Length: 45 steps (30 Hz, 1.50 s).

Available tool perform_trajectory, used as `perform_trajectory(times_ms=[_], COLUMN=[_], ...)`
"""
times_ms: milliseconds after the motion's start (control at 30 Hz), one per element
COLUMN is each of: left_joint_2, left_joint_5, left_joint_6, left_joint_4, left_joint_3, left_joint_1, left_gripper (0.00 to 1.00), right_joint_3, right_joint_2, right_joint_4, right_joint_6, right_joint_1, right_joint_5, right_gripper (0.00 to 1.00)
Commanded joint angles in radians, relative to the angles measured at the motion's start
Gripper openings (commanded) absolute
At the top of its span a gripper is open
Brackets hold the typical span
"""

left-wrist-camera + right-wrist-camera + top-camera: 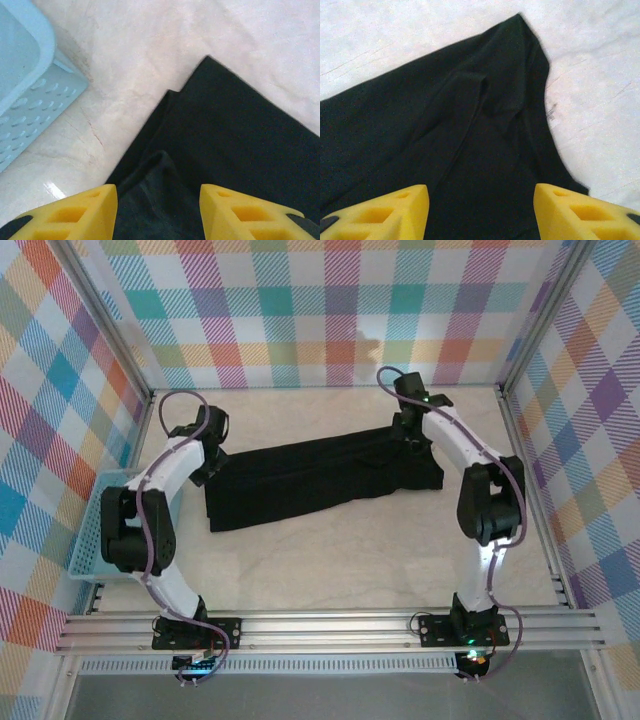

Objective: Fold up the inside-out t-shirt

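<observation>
Black t-shirt (320,478) folded into a long strip, ends covered by left claw (157,194) and right claw (481,192), both parted, empty

A pale blue basket (90,540) with slotted walls is sitting at the left edge of the cream, marble-patterned tabletop (330,570), toward its near-left corner. Pastel plaid walls (340,300) are enclosing the tabletop on its left, far and right sides. Grooved aluminium rails (330,625) are running along its near edge.
</observation>
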Motion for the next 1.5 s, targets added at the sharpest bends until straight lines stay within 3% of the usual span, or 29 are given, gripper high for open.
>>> perform_trajectory(times_ms=[0, 133, 200, 467, 633, 900, 1133, 1267, 1467], left_joint_2=[-0.043, 0.036, 0.086, 0.213, 0.242, 0.118, 0.068, 0.133, 0.229], left_joint_5=[0.033, 0.159, 0.153, 0.237, 0.271, 0.260, 0.334, 0.356, 0.355], left_joint_6=[0.033, 0.031, 0.041, 0.036, 0.027, 0.056, 0.088, 0.082, 0.075], left_joint_4=[0.036, 0.139, 0.155, 0.214, 0.234, 0.158, 0.201, 0.245, 0.236], left_joint_3=[-0.039, -0.074, -0.063, -0.096, -0.134, -0.088, -0.071, -0.075, -0.066], left_joint_1=[-0.089, -0.109, -0.105, 0.010, 0.021, 0.019, -0.009, 0.023, 0.083], left_gripper=[0.47, 0.45, 0.44, 0.48, 0.52, 0.62, 0.69, 0.69, 0.69], right_joint_3=[-0.052, -0.101, -0.103, -0.045, -0.057, -0.095, -0.344, -0.428, -0.434], right_joint_2=[-0.029, 0.004, 0.031, 0.198, 0.228, 0.058, -0.152, -0.141, -0.034], right_joint_4=[0.063, 0.125, 0.150, 0.125, 0.143, 0.107, 0.188, 0.219, 0.177], right_joint_6=[0.021, 0.048, 0.049, 0.089, 0.082, 0.054, 0.110, 0.120, 0.167], right_joint_1=[0.010, 0.021, 0.020, -0.065, -0.117, -0.171, -0.148, -0.129, -0.200], right_joint_5=[-0.218, -0.352, -0.385, -0.359, -0.353, -0.329, -0.461, -0.503, -0.373], right_gripper=[0.58, 0.59, 0.59, 0.58, 0.59, 0.66, 0.71, 0.72, 0.72])
